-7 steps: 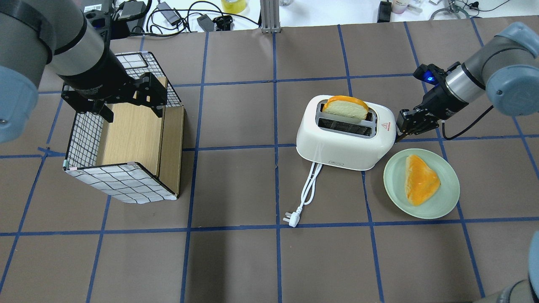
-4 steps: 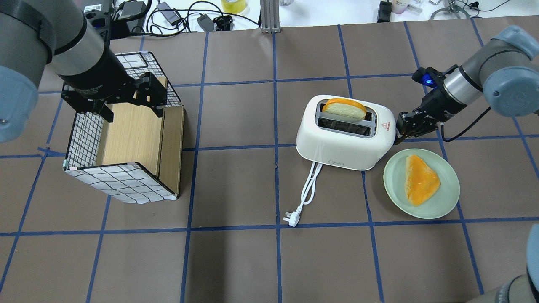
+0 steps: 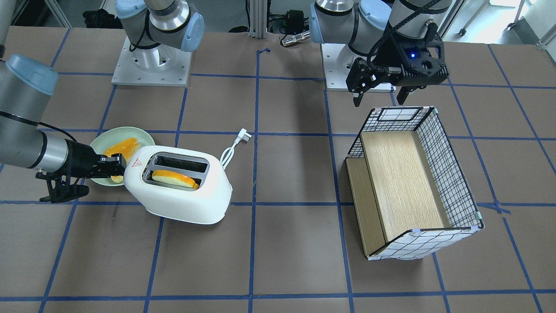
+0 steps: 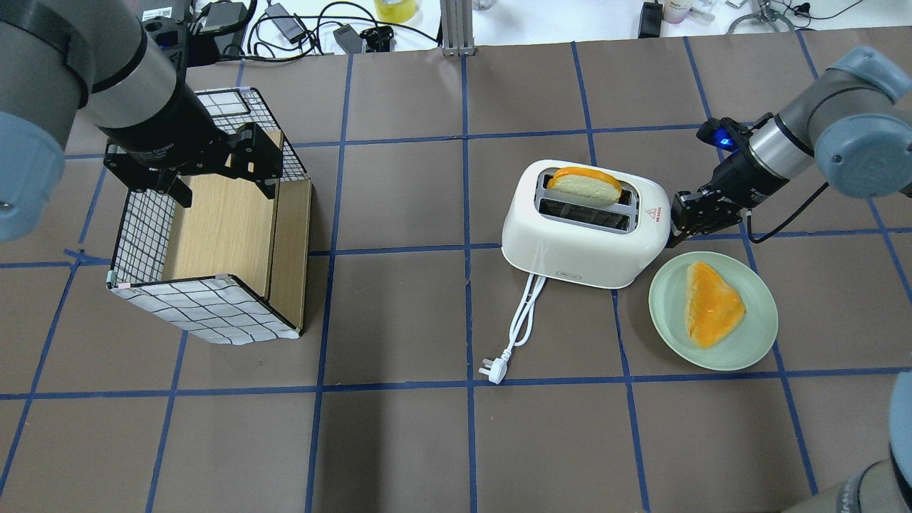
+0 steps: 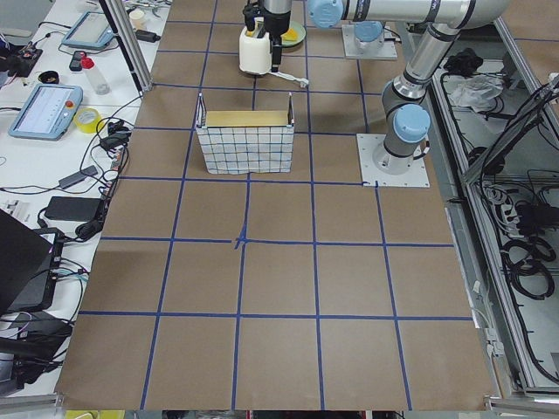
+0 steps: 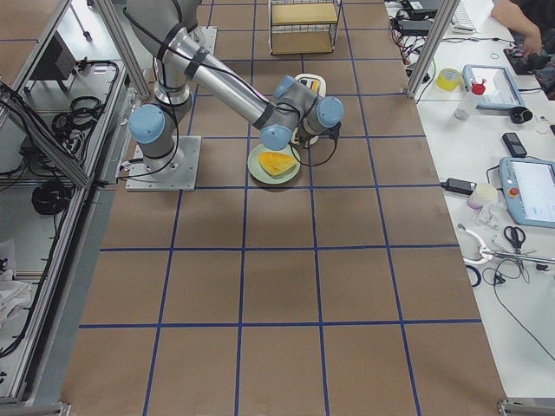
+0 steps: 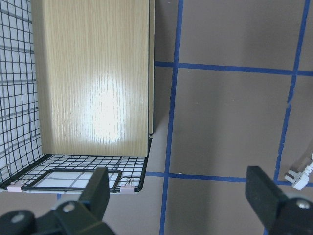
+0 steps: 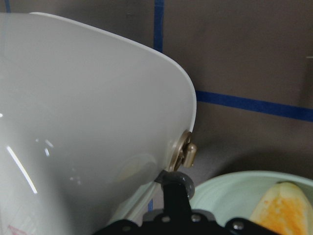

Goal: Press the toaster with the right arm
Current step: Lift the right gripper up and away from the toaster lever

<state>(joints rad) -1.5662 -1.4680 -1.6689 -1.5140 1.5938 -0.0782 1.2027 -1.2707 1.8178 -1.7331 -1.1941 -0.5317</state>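
The white toaster (image 4: 581,246) stands right of the table's middle, with a slice of toast (image 4: 584,183) standing in its far slot. It also shows in the front view (image 3: 182,198). My right gripper (image 4: 678,222) is shut, with its tip against the toaster's right end, low down. In the right wrist view the shut fingers (image 8: 175,188) sit just below the small knob (image 8: 185,151) on the toaster's end wall (image 8: 88,127). My left gripper (image 4: 214,167) is open and empty above the wire basket (image 4: 206,310).
A pale green plate (image 4: 755,342) with a slice of orange-topped bread (image 4: 712,303) lies right below my right gripper. The toaster's white cord ends in a plug (image 4: 493,370) toward the near side. The wood-floored basket (image 3: 451,174) stands at the left.
My right wrist has shifted a little while the gripper tip stays at the toaster's end, slightly lower. The toast sits a touch lower in its slot. The left arm has not moved.
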